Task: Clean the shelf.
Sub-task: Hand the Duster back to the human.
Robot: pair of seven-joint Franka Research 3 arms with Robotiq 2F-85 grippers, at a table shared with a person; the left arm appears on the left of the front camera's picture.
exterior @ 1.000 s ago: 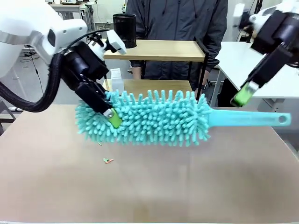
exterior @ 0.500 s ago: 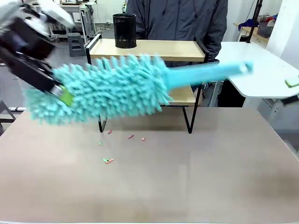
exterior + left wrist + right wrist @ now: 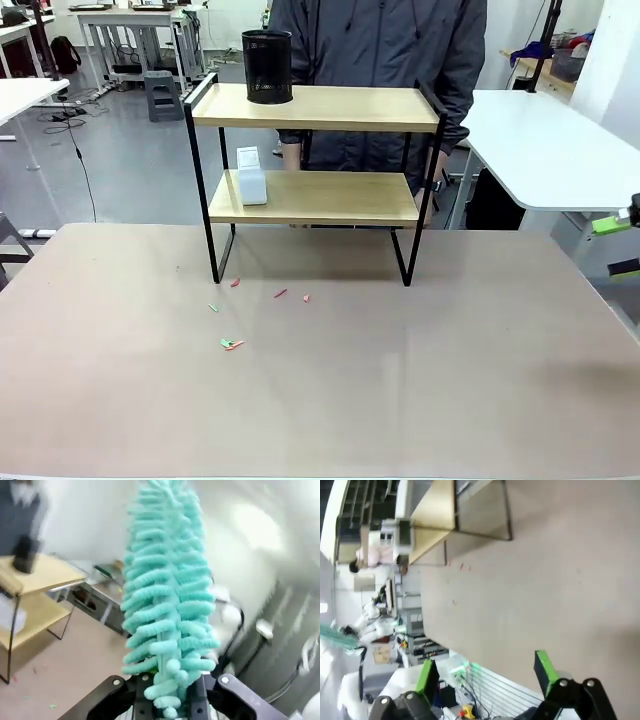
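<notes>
The shelf (image 3: 315, 108) stands at the table's far side, two light boards in a black frame. A black mesh cup (image 3: 267, 66) sits on its top board and a small white box (image 3: 251, 175) on the lower one. In the left wrist view my left gripper (image 3: 170, 692) is shut on a fluffy teal duster (image 3: 167, 595), raised high, with the shelf (image 3: 35, 577) below at the left. My right gripper (image 3: 485, 675) is open with nothing between its green pads; its fingertips (image 3: 612, 226) show at the right edge of the front view.
Small red and green scraps (image 3: 232, 344) lie on the brown table (image 3: 330, 400) in front of the shelf, more (image 3: 281, 293) near its legs. A person in a dark jacket (image 3: 380, 45) stands behind the shelf. A white table (image 3: 545, 140) is at the right.
My left arm swung the duster up and to the left, out of the front view. My right gripper opened and drew back to the right edge.
</notes>
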